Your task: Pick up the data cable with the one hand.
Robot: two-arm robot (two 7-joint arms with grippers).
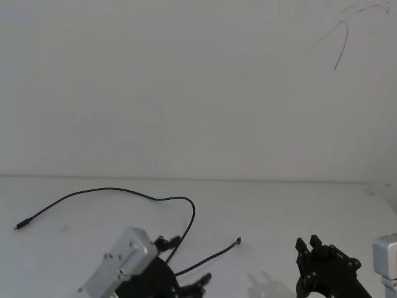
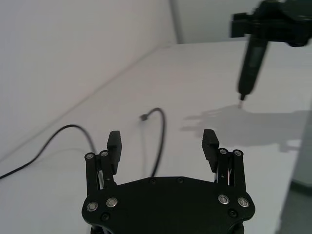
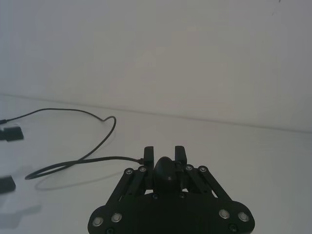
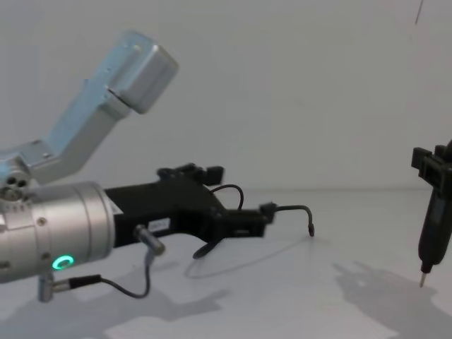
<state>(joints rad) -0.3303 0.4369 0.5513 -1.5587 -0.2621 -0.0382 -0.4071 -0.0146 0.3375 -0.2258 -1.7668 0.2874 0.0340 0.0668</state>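
The thin black data cable [image 1: 124,190] lies in loose curves on the smooth white table [image 1: 298,205]. One end stretch shows ahead between the widely spread, square-tipped fingers of the blocky black left gripper [image 2: 162,139]. The right gripper [image 3: 163,152], well apart, is clamped on a slim, pointed-tip black tool [image 4: 432,226].

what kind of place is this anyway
Probably a robot lab bench: a white table against a blank wall, one black cable on it, the left gripper by the cable with jaws open, and the right gripper holding a slim tool.
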